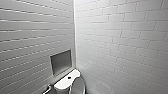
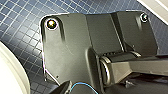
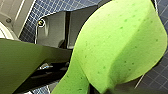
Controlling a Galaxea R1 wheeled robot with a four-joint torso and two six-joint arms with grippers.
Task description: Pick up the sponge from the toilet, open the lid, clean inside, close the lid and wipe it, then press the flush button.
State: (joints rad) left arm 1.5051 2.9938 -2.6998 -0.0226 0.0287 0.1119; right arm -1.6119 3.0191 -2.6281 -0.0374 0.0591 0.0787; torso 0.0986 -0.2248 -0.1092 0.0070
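Tile walls meet at a corner in the head view; below a recessed niche (image 1: 61, 62), the white tank top (image 1: 65, 83) carries the flush button (image 1: 69, 77), with the lid (image 1: 79, 86) just beside it. Left wrist view: blue-tiled floor (image 2: 20, 22); I cannot tell whether the left gripper is wide or narrow. Right wrist view: the right gripper (image 3: 110, 90) clamps the bent sponge (image 3: 117, 47) above the floor.

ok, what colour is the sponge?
Bright green sponge, dotted with small darker pores. The right wrist view shows it best.
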